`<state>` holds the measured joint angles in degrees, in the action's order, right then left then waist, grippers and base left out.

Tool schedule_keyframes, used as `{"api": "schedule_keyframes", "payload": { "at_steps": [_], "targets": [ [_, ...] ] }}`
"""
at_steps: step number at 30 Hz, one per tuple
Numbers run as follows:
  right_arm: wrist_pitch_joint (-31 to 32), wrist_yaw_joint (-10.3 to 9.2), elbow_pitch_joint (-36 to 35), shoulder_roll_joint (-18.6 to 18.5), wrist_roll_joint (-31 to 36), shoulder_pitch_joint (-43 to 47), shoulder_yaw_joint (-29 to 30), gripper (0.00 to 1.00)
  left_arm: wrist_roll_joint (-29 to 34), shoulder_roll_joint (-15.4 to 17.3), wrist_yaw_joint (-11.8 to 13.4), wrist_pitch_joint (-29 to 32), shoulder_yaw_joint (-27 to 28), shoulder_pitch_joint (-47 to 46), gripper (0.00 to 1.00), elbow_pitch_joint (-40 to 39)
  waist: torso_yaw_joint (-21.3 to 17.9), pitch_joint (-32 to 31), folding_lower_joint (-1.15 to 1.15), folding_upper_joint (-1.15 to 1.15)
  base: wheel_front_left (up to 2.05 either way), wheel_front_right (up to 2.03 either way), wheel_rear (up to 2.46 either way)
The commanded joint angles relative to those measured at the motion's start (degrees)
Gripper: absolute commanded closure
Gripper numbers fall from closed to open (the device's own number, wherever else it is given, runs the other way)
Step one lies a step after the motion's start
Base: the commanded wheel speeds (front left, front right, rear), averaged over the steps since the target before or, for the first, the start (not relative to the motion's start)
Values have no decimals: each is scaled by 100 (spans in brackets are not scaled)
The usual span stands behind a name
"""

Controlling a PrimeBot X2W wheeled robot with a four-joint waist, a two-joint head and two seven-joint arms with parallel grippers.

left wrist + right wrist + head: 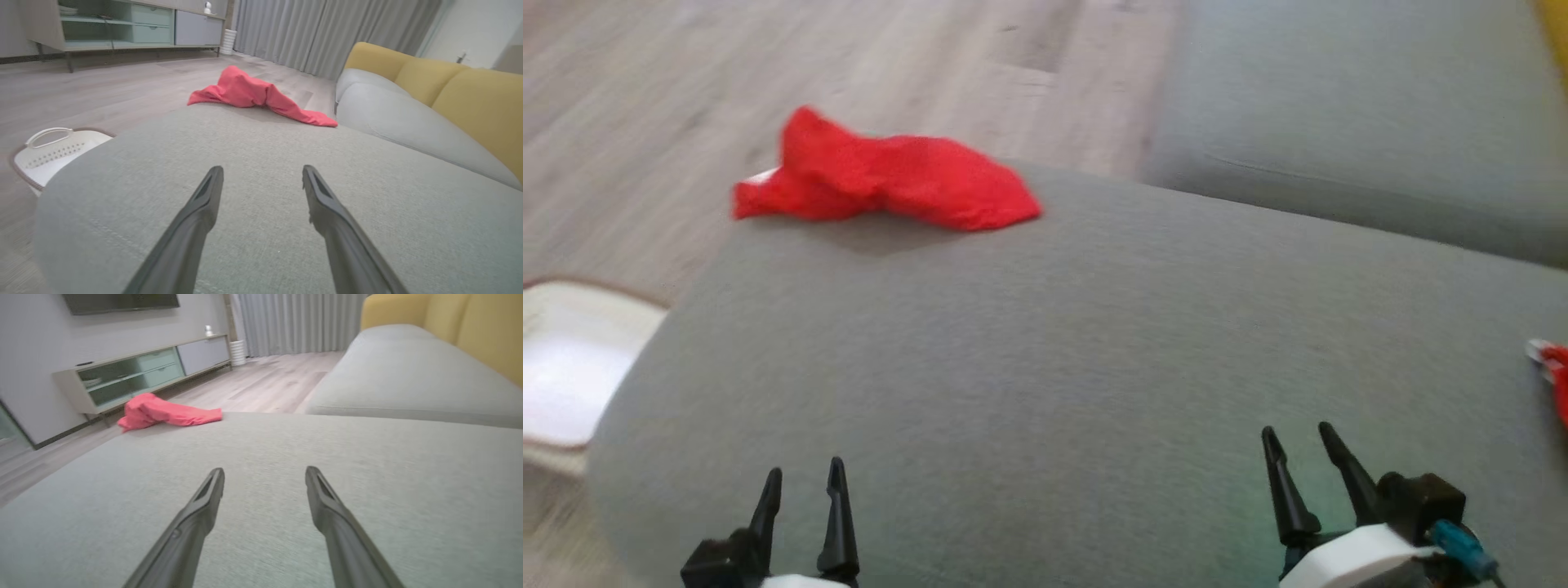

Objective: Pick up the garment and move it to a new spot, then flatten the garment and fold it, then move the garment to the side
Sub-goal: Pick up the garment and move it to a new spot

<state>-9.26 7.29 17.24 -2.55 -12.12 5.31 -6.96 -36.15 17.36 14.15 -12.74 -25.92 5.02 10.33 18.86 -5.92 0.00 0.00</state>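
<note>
The red garment lies crumpled at the far edge of a grey sofa seat, towards its far left corner in the head view, right where the seat meets the wooden floor beyond. Its long axis runs left to right along that edge. The left end is bunched up highest and shows a bit of white, while the right end tapers flat and points towards a second grey cushion.

The left end effector is over the near left part of the seat with its fingers spread and nothing between them. The right end effector is over the near right part, also spread and empty. Both point towards the far side and are well apart from the garment.

A white basket stands on the floor beside the seat's left side. A small red and white item lies at the right edge of the head view.
</note>
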Motion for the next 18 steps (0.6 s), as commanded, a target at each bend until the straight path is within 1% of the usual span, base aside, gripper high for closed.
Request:
{"api": "schedule_keyframes", "payload": {
  "at_steps": [1,3,6,13,18],
  "targets": [
    [-104,20,-132,-33,-66,-321,-175,0,67,90,46,-5,185,-301,0,-241,496,1,0,0,0,0,0],
    [-120,20,-103,-33,-91,-349,-232,0,74,117,70,17,189,-295,0,-298,643,1,0,0,0,0,0],
    [-118,20,-84,-33,-91,-437,-343,0,57,145,120,2,248,-262,0,-387,722,70,0,0,0,0,0],
    [-139,20,-2,-32,-67,-565,-437,0,36,162,195,-46,332,-179,0,-513,774,135,0,0,0,0,0],
    [-150,20,-16,-32,-22,-541,-367,0,37,209,245,-37,362,-160,0,-599,788,145,0,0,0,0,0]
  ]
}}
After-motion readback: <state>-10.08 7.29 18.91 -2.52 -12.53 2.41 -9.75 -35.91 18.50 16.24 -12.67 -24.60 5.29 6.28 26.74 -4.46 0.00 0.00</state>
